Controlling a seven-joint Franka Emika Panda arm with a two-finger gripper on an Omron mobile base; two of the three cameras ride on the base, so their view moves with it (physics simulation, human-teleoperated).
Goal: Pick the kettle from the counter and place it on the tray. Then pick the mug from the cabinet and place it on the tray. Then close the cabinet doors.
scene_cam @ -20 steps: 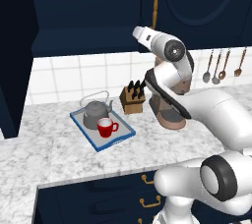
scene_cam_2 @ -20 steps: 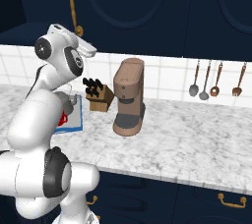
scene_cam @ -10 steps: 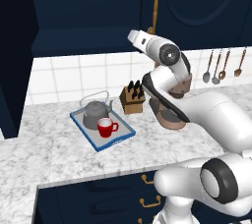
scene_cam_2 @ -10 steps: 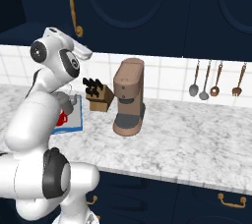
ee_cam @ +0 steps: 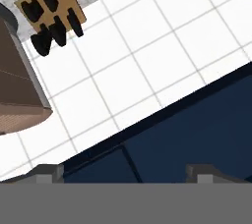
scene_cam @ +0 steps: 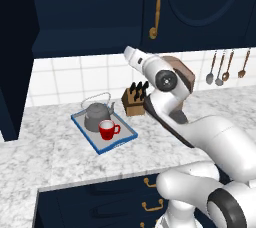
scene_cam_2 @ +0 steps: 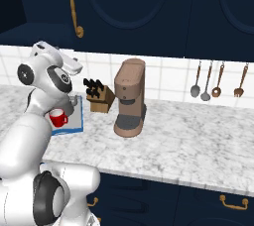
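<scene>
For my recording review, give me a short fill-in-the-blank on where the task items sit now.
1. The kettle stands on the ____.
2. The mug beside it is coloured ____.
3. The knife block stands against the tiled wall between the tray and the brown ____ machine.
4. The gripper has its jaws ____.

Missing words: tray; red; coffee; open

The arm's hand (scene_cam: 132,55) has moved slightly down and left.

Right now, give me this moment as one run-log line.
kettle: on tray | mug: on tray | gripper: open, empty, facing cabinet underside | doors: not closed yet
</scene>
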